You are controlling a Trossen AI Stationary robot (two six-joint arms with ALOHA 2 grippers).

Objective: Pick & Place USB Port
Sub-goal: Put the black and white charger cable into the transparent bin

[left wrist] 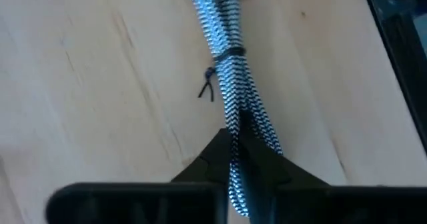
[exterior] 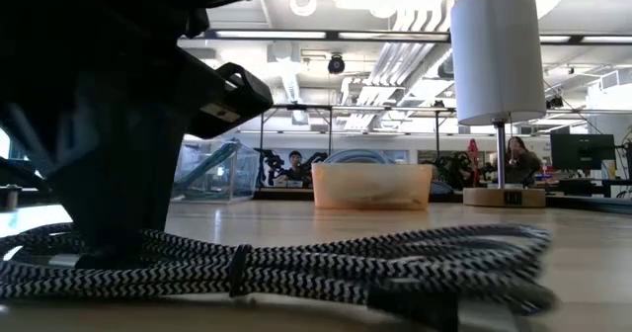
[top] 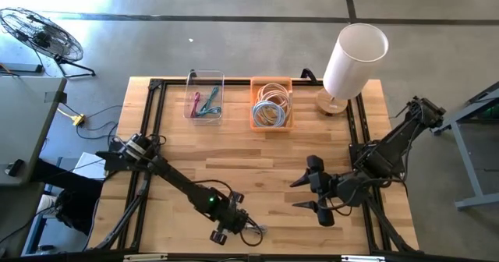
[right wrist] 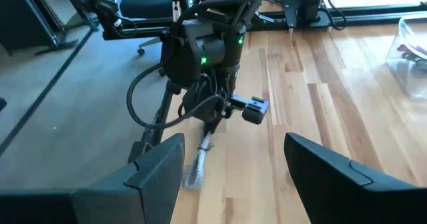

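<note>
A black-and-white braided USB cable (exterior: 326, 263), bundled in several strands and bound by a dark tie (left wrist: 230, 53), lies along the table's near edge (top: 256, 231). My left gripper (left wrist: 232, 139) stands over one end of it near that edge (top: 236, 223), shut on the cable. The right wrist view shows the cable (right wrist: 198, 164) trailing out below the left gripper. My right gripper (top: 310, 193) hovers open to the right of it over bare wood, fingers wide apart (right wrist: 227, 164), touching nothing. My left gripper pinches the cable bundle (left wrist: 235, 121) between its two fingers, several strands together, a little way from the dark tie. The fingers come from above, pointing down (exterior: 123, 223). The bundle runs out from between them and lies flat on the table (exterior: 415, 258).
At the far edge stand a clear bin (top: 204, 98) with coloured cables, an orange bin (top: 271, 104) with coiled cables, and a white lamp (top: 352, 59). Bare wood lies between the bins and the grippers. People sit at desks beyond the table (exterior: 294, 164).
</note>
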